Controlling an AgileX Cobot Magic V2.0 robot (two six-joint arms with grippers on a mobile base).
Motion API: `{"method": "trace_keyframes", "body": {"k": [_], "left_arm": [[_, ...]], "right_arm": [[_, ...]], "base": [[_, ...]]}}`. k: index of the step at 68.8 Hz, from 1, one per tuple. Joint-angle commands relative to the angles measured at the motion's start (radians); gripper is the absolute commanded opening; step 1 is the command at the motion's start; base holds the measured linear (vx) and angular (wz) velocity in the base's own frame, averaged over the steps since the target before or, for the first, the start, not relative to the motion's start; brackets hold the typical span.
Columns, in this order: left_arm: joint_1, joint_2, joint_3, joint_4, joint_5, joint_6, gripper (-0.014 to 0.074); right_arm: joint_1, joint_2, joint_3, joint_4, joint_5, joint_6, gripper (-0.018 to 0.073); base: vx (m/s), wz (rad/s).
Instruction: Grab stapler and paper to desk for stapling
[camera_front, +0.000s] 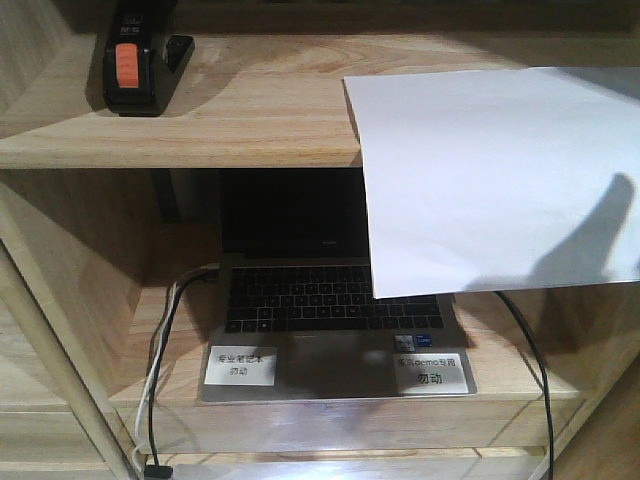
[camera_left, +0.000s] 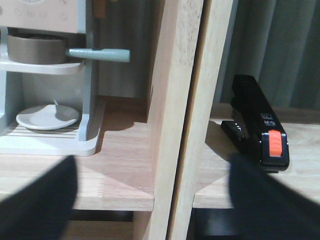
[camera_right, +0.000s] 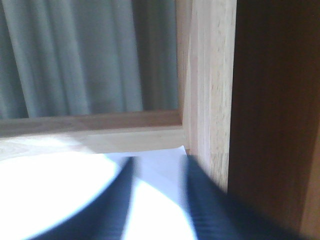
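- The stapler (camera_front: 128, 62) lies flat on the upper shelf (camera_front: 250, 120), at about 11 o'clock in the front view, nose toward the camera.
- The paper (camera_front: 490, 180) is on the same shelf at about 2 o'clock. Its near part overhangs the shelf edge and droops over the laptop (camera_front: 330, 300) below. The desk is in no view.
- The left gripper (camera_left: 150, 200) has its jaws wide apart and empty. The stapler is at 3 o'clock in the left wrist view, beyond a wooden upright (camera_left: 175, 110), and nothing touches it.
- The right gripper (camera_right: 160, 200) hangs over the far corner of the sheet with its blurred fingers (camera_right: 112, 205) parted. White shows between them, so it does not look clamped.
- The stapler should be rigid, compact and fairly weighty, with smooth plastic sides. I would pinch it across its width near mid-body, behind the orange-red patch (camera_left: 275, 143), because gripping top to bottom could fire it.
- The sheet will be light, limp and slippery, and it creases easily. The overhanging edge looks like the best place to nip it.
- Two white labels (camera_front: 240, 365) on the palm rest end in "勿动", and the right one (camera_front: 432, 373) includes "demo". The stapler's small white print is too small to read.
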Motion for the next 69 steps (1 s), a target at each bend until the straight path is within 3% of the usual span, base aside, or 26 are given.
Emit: {"method": "trace_keyframes", "body": {"k": [1, 8, 19, 27, 43, 52, 61, 69], "left_arm": [[0.004, 0.015, -0.024, 0.000, -0.064, -0.004, 0.0687], [0.004, 0.015, -0.024, 0.000, -0.064, -0.004, 0.0707], [-0.018, 0.020, -0.024, -0.006, -0.065, -0.004, 0.0700], [-0.059, 0.026, -0.024, -0.059, -0.069, -0.004, 0.0695], [-0.264, 0.065, -0.024, -0.080, -0.084, 0.000, 0.0680], [-0.425, 0.112, -0.024, -0.080, -0.088, 0.001, 0.0677], [-0.558, 0.163, -0.024, -0.080, -0.088, 0.077, 0.0672], [-0.628, 0.207, -0.024, -0.080, -0.101, 0.132, 0.0662]], "right_arm": [[-0.005, 0.012, -0.030, -0.002, -0.073, -0.006, 0.0531], [-0.005, 0.012, -0.030, -0.004, -0.073, -0.006, 0.0727], [-0.005, 0.012, -0.030, -0.004, -0.073, -0.006, 0.0720], [-0.005, 0.012, -0.030, -0.004, -0.074, -0.006, 0.0697], [-0.005, 0.012, -0.030, -0.004, -0.072, 0.000, 0.0599], [-0.005, 0.012, -0.030, -0.004, -0.072, -0.006, 0.0526], [-0.005, 0.012, -0.030, -0.004, -0.072, -0.006, 0.0466], [-0.005, 0.012, -0.030, -0.004, -0.072, -0.006, 0.0425]], "base": [[0.00, 0.00], [0.00, 0.00], [0.00, 0.00], [0.00, 0.00], [0.00, 0.00], [0.00, 0.00], [0.00, 0.00], [0.00, 0.00]]}}
